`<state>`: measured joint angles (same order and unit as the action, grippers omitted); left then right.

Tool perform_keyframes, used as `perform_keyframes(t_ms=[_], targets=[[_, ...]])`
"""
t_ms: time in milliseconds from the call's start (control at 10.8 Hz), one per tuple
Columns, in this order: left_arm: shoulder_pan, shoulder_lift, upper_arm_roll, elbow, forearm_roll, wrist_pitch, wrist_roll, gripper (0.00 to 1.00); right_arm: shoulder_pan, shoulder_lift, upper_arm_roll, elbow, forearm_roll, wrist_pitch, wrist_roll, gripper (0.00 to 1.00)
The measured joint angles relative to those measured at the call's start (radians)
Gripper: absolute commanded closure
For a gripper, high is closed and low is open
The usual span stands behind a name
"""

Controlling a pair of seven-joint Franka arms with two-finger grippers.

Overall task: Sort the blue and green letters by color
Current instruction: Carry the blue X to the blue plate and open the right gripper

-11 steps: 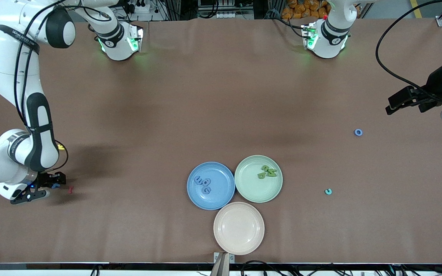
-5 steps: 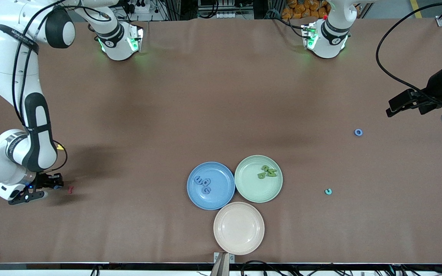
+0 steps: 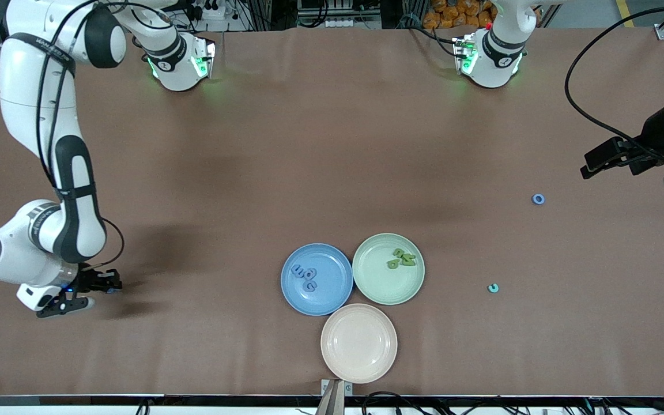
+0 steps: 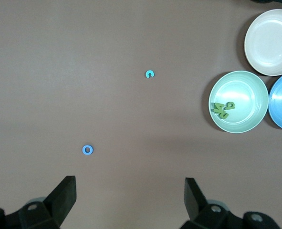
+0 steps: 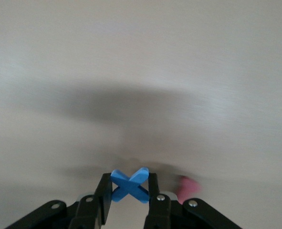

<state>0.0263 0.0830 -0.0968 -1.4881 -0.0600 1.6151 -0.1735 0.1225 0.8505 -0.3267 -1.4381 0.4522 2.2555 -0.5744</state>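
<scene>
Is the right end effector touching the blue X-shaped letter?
Touching. The right wrist view shows the right end effector shut on the blue X letter, a finger pressed against each of its sides.

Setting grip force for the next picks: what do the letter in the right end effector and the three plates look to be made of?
The blue X letter in the right end effector: thick, matte, soft-edged, probably foam or rubber.
The blue plate, green plate and beige plate: smooth with a faint sheen and raised rims, likely hard plastic, possibly glazed ceramic.

Prob. robot lab: Franka arms (image 3: 49, 144), cabling.
</scene>
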Motion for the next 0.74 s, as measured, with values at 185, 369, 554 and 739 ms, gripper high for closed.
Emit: perform_keyframes(t_ms=[185, 369, 554, 739], targets=[[0.000, 0.001, 0.000, 0.000, 0.000, 0.003, 0.000, 0.00, 0.067, -0.016, 0.001, 0.002, 0.002, -0.021, 0.153, 1.00], [0.000, 0.001, 0.000, 0.000, 0.001, 0.004, 0.000, 0.00, 0.134, -0.031, 0.008, 0.003, 0.006, -0.039, 0.332, 1.00], [0.001, 0.001, 0.000, 0.000, 0.001, 0.004, 0.000, 0.00, 0.228, -0.037, 0.013, 0.005, 0.030, -0.044, 0.541, 1.00], [0.001, 0.001, 0.001, 0.000, 0.001, 0.004, 0.000, 0.00, 0.330, -0.038, 0.019, 0.017, 0.075, -0.043, 0.764, 1.00]])
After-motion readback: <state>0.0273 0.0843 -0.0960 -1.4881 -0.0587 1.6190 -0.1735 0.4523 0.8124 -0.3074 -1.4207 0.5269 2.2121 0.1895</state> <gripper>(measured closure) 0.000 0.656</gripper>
